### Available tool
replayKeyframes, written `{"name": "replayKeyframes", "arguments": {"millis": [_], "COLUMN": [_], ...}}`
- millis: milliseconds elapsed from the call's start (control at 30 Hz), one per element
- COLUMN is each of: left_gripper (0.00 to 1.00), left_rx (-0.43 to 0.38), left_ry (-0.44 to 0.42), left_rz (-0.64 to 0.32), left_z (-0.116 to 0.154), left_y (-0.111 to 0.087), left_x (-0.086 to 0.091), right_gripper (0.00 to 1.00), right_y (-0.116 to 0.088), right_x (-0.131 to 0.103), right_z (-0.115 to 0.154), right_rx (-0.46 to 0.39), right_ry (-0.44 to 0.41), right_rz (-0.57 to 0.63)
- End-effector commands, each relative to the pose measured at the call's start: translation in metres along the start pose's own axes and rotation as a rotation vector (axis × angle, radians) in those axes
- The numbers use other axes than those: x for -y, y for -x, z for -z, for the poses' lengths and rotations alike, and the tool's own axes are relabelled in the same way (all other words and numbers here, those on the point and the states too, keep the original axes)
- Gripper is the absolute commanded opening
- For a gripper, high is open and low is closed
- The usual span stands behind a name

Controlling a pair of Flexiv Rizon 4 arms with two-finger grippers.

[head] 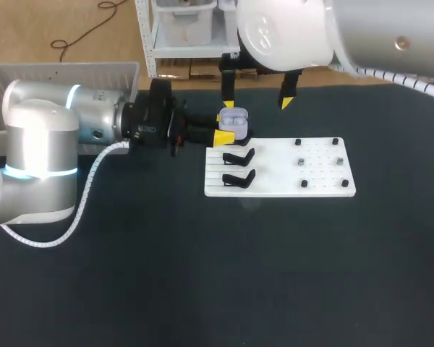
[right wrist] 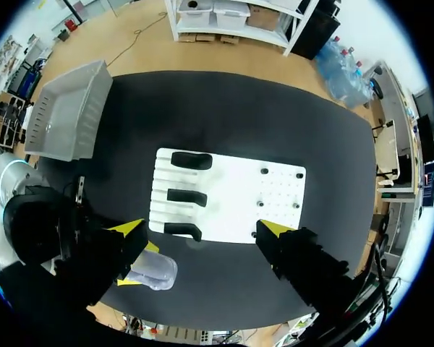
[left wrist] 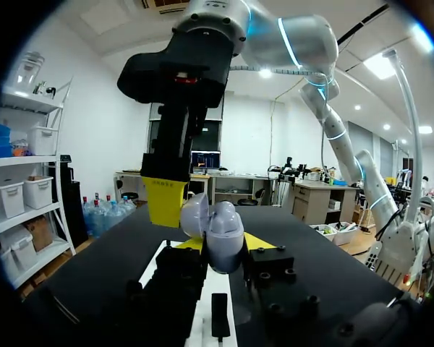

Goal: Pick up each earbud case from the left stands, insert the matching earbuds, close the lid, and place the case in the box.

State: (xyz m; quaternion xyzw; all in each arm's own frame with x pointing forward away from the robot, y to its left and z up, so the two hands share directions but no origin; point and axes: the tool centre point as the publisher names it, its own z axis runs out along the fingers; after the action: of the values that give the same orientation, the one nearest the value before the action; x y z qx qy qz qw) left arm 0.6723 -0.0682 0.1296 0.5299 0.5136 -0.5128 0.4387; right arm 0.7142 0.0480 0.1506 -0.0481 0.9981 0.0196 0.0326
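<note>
A pale lavender earbud case (head: 233,121) is held just above the far left corner of the white board (head: 325,170), its lid standing open. My left gripper (head: 223,128) is shut on it from both sides. In the left wrist view the case (left wrist: 221,230) sits between my yellow tips (left wrist: 223,247). My right gripper (head: 257,103) hangs above it, open wide, one finger (left wrist: 166,199) close beside the case. From the right wrist the case (right wrist: 158,272) lies under and beside that gripper (right wrist: 202,230). Small dark pegs (head: 301,162) rest on the board's right half.
Black stands (head: 239,155) (head: 239,176) line the board's left side; three stands (right wrist: 187,196) show in the right wrist view. A grey bin (head: 65,72) sits at the table's far left corner. Dark tabletop (head: 224,275) stretches in front of the board.
</note>
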Motion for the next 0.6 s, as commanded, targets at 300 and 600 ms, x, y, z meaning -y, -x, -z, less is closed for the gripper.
{"name": "replayKeyframes", "arguments": {"millis": [300, 600], "left_gripper": [0.0, 0.0], "left_rx": [0.0, 0.01], "left_ry": [0.001, 0.025], "left_rz": [-0.001, 0.021], "left_z": [0.0, 0.003], "left_y": [0.0, 0.003], "left_x": [0.0, 0.0], "right_gripper": [1.0, 1.0], "right_y": [-0.021, -0.039], "right_x": [0.001, 0.013], "right_z": [0.011, 0.076], "right_rx": [0.05, 0.424], "right_ry": [0.026, 0.131], "right_rz": [0.016, 0.126]}}
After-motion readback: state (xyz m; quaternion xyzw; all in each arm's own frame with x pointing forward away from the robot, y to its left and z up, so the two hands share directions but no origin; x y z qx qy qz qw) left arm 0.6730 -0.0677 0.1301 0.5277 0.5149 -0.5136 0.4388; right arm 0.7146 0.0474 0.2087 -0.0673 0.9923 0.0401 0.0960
